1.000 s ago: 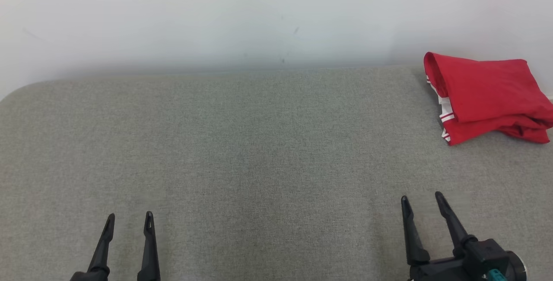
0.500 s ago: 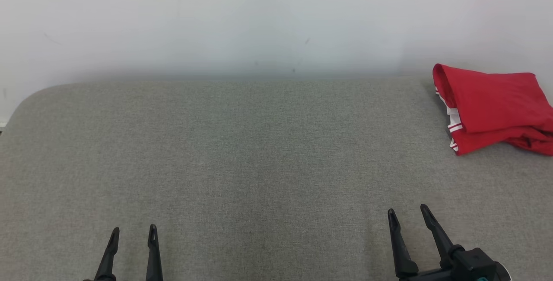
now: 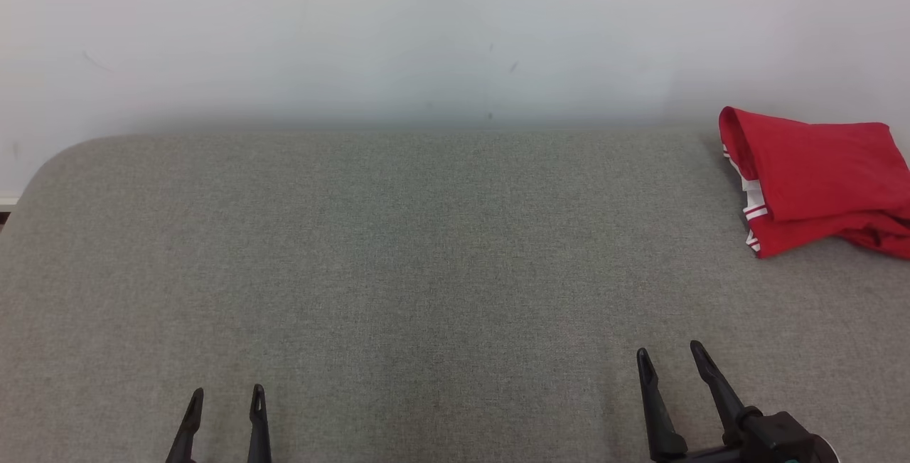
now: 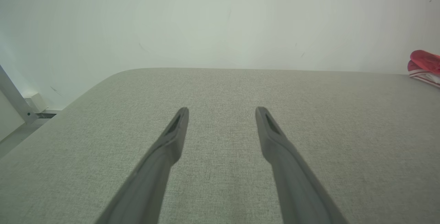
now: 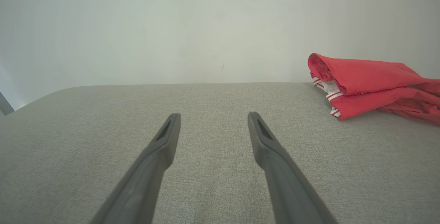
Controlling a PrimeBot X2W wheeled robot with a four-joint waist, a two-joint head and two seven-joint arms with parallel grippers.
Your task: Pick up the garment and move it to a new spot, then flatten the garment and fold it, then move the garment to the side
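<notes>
The garment (image 3: 817, 178) is a red piece with white striped trim, folded into a bundle at the far right of the grey padded surface (image 3: 426, 257), close to the wall. It also lies at the right in the right wrist view (image 5: 367, 86) and at the right edge of the left wrist view (image 4: 424, 66). My left gripper (image 3: 226, 396) is open at the lower left, over bare fabric. My right gripper (image 3: 670, 354) is open at the lower right, well short of the garment. Nothing is between either pair of fingers (image 4: 175, 131) (image 5: 165, 138).
A pale wall (image 3: 426, 36) runs along the back of the padded surface. The surface's rounded left corner (image 3: 57, 157) drops off to a floor strip, and a metal frame part (image 4: 13, 100) stands beyond it in the left wrist view.
The head camera has shifted, so the whole scene sits lower and further right in the picture. Both grippers show lower in the picture and stay open. The garment lies as before.
</notes>
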